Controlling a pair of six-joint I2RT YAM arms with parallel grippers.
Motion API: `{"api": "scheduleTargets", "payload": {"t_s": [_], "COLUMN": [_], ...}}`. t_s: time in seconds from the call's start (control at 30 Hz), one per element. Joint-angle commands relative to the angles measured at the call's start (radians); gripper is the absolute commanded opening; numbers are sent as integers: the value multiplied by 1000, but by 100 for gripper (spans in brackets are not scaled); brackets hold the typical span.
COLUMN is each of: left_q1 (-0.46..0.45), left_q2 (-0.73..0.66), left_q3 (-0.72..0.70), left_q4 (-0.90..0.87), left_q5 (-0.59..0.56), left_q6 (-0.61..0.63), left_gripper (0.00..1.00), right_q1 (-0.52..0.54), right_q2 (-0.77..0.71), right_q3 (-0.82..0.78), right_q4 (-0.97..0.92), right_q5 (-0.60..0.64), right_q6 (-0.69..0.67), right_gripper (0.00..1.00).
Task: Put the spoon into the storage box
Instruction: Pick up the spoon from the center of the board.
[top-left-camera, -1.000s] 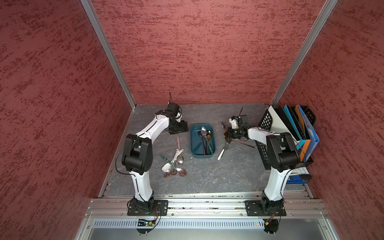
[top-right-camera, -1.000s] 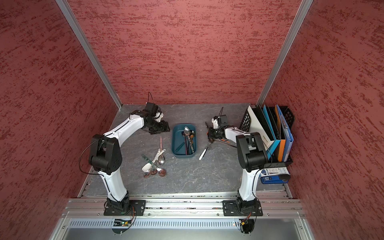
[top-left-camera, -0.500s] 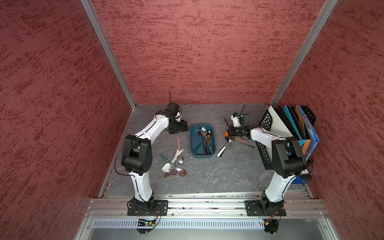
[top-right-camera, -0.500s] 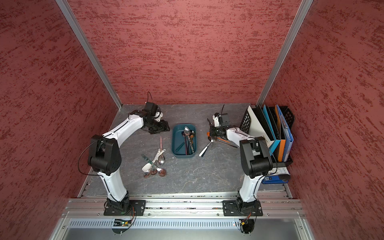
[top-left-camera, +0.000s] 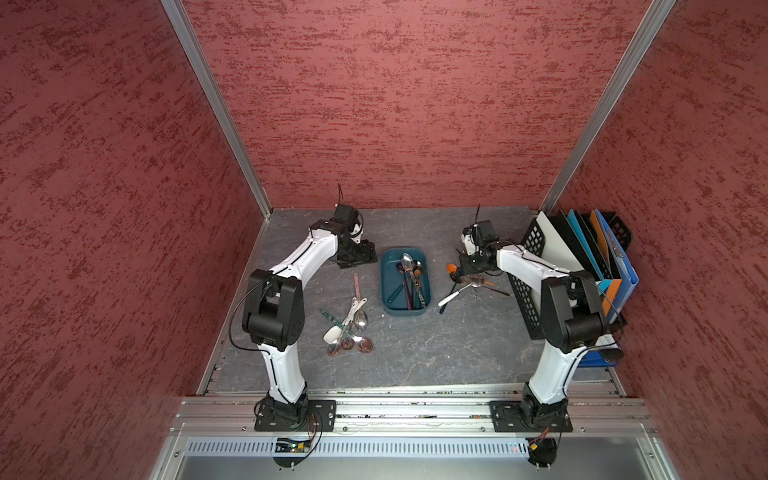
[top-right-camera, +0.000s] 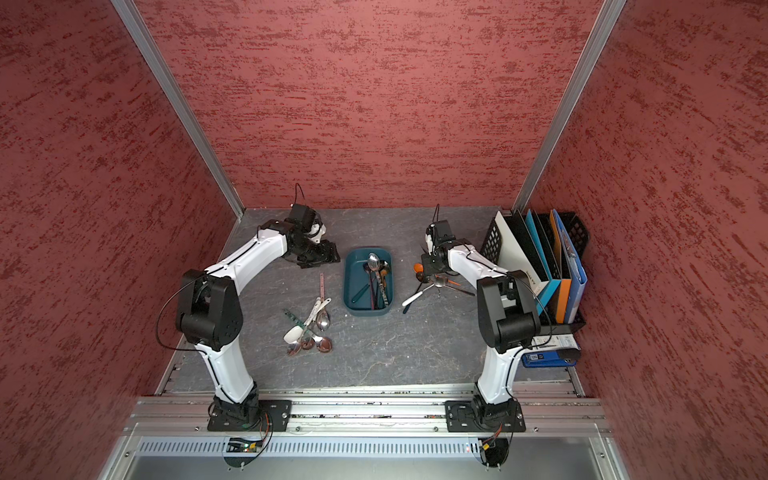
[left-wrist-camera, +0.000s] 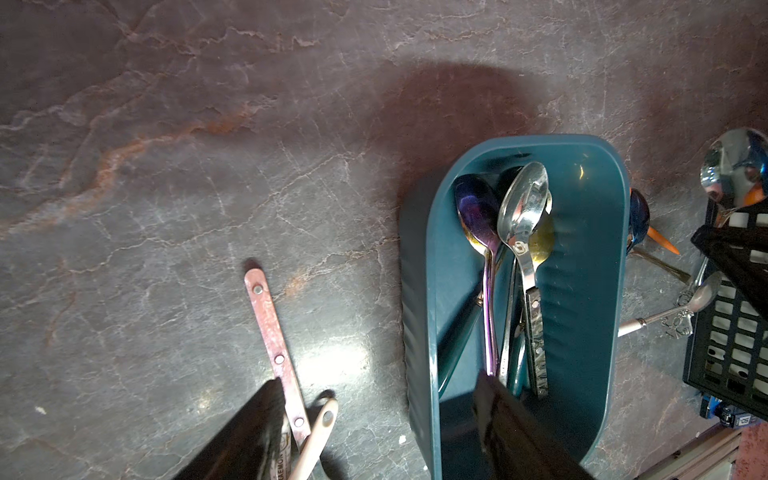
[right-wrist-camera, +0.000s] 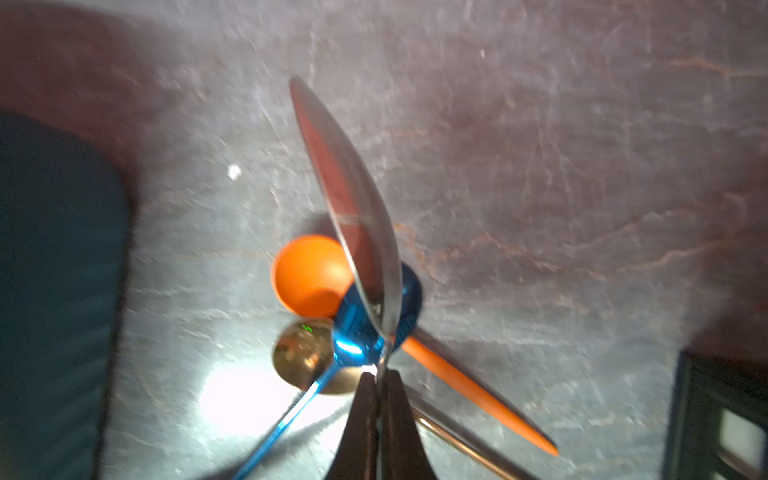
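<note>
spoons (top-left-camera: 409, 274) already lie in the storage box (top-left-camera: 390, 270) in a top view; right gripper (top-left-camera: 471, 274) hangs just beside it. left wrist view: left gripper (left-wrist-camera: 378, 378) spread wide, empty, probably waiting clear. right wrist view: jaws clamp the silver spoon (right-wrist-camera: 353, 199) at its neck beside the box, likely for carrying over. dark veined tabletop (right-wrist-camera: 540, 166), red textured walls (top-left-camera: 395, 104).

**Surroundings, work cell**

Grey stone-patterned tabletop (top-left-camera: 436, 357); red textured walls (top-left-camera: 395, 104) on three sides. Black mesh file rack (top-left-camera: 527, 301) stands at the right edge, holding a white folder (top-left-camera: 552, 241), black, blue and orange ones, and a blue binder (top-left-camera: 621, 259). Small blue box (top-right-camera: 540, 359) lies at its near end. Aluminium rail (top-left-camera: 415, 409) runs along the front.
</note>
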Motion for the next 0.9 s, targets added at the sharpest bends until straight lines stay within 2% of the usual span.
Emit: {"api": "scheduleTargets", "payload": {"t_s": [0.0,0.63,0.87], "left_q1": [-9,-10,-9], "left_q2": [-24,-24,-23], "left_q3": [-9,-27,-35], "left_q4": [15,22,25], "left_q5": [-1,2,-1], "left_q6": [-11,13,23], "left_gripper": [76,76,76], "right_q1": [16,129,144], "right_q2": [17,88,103], "right_q3": [16,31,32], "right_q4": [-67,-177,-168], "right_q5": [120,513,581], "right_q6": [-45,-247,-272], "right_gripper": [2,2,2]}}
